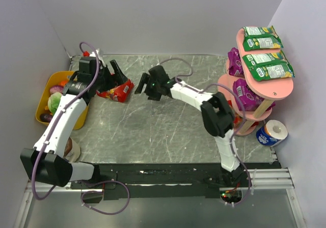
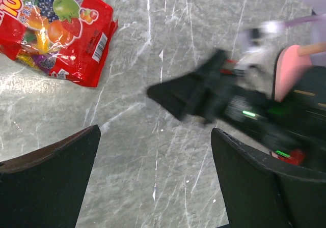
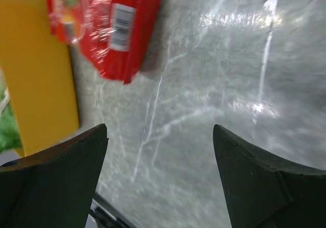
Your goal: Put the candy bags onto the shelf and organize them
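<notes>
Both pincers stand spread and empty. From your right pincer (image 3: 160, 129), the red candy bag (image 1: 118, 91) lies on the tabletop (image 1: 153, 126) just ahead to the left, long axis left-right. The left pincer (image 2: 155, 131) hovers higher and farther from the bag, and the shelf (image 1: 285, 88) stands far right.

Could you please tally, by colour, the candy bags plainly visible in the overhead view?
Green candy bags: 2
Purple candy bags: 2
Red candy bags: 1
Total: 5
</notes>
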